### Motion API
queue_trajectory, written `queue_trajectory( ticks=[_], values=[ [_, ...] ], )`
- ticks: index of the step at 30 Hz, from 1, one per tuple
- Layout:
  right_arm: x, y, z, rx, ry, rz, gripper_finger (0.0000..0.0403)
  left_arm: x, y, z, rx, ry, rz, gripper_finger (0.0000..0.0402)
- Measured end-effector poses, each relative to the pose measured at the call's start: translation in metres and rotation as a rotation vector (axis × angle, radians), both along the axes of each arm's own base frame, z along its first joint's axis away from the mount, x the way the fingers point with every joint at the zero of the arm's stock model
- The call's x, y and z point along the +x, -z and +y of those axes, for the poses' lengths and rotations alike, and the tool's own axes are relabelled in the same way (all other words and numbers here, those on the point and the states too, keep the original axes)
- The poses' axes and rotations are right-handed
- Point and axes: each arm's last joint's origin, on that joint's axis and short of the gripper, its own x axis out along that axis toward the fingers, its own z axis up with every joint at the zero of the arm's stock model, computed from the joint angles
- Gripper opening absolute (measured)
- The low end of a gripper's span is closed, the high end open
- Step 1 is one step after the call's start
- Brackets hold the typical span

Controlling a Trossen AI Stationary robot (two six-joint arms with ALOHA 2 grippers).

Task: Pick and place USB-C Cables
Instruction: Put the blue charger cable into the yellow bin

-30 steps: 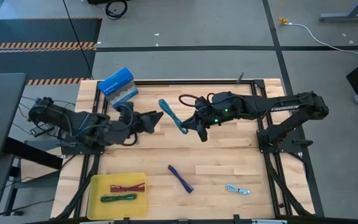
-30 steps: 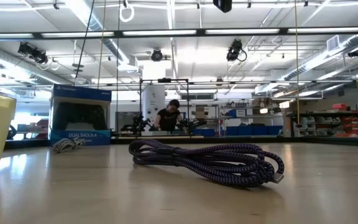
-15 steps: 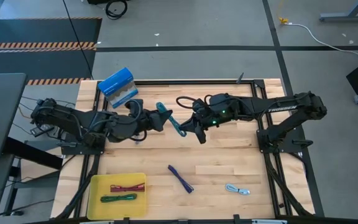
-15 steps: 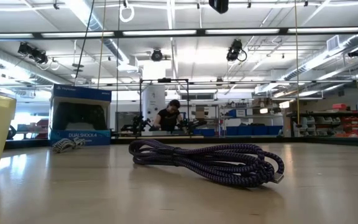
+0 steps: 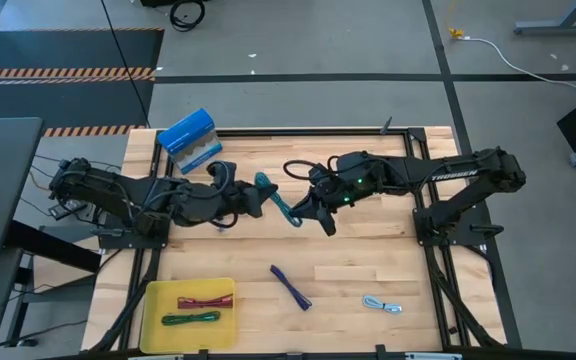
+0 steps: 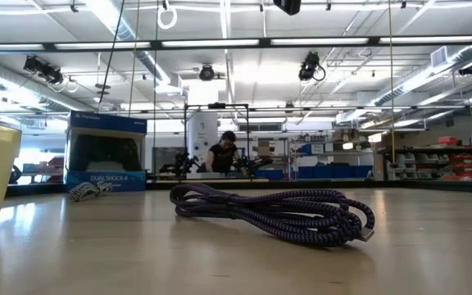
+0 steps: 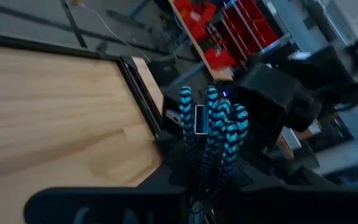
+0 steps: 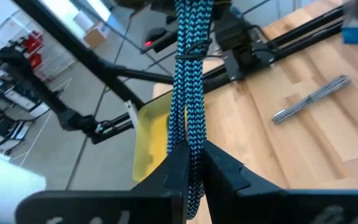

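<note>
- Holding the teal cable (image 5: 279,199) between them, both grippers meet above the middle of the worktop (image 5: 368,250), nearer its far edge.
- The right gripper (image 5: 301,208) is clenched on one end of the teal bundle; its wrist view shows the two fingers pinched on the braided cord (image 8: 188,93), which runs away from them, bound by a thin tie.
- The left gripper (image 5: 258,195) has its fingers closed around the other end; its wrist view shows the folded loops and a connector (image 7: 211,127) standing out from between them.
- This looks like a hand-over in mid-air, with neither side having let go.
- The cable should handle as light and limp: a soft braided cord, grippy not slippery, and likely to sag or unfold if held only by one loop. The best hold is across the whole bundle near the tie, not on the connector.
- Outward, the purple cable (image 5: 291,287) lies towards the near edge at the middle, and the pale blue cable (image 5: 382,304) lies nearer the near right corner.
- The yellow tray (image 5: 154,318) sits at the near left corner, with the magenta cable (image 5: 205,301) and the dark green cable (image 5: 190,319) already inside.
- A blue box (image 5: 188,134) stands at the far left corner.
</note>
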Motion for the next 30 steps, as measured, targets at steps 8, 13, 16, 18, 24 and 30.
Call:
queue_trajectory(
  ticks=[8, 13, 16, 18, 24, 30],
  values=[
    [0.000, -0.001, 0.001, -0.011, -0.039, -0.020, 0.0048, -0.002, 0.005, -0.012, -0.048, 0.222, 0.072, 0.0031],
    [0.000, -0.001, 0.000, -0.001, -0.038, -0.015, 0.0049, -0.008, 0.015, -0.024, -0.124, 0.382, 0.183, 0.0031],
    [0.000, -0.001, 0.001, 0.001, -0.044, -0.015, 0.0049, -0.013, 0.022, -0.030, -0.171, 0.460, 0.264, 0.0031],
    [0.000, -0.001, 0.000, 0.001, -0.044, -0.015, 0.0050, -0.018, 0.026, -0.036, -0.218, 0.534, 0.324, 0.0031],
    [0.000, -0.001, 0.000, 0.007, -0.035, -0.011, 0.0050, -0.042, 0.043, -0.058, -0.363, 0.792, 0.611, 0.0031],
    [0.000, -0.001, 0.000, 0.004, -0.032, -0.008, 0.0050, -0.077, 0.059, -0.072, -0.378, 0.876, 0.956, 0.0031]
  ],
)
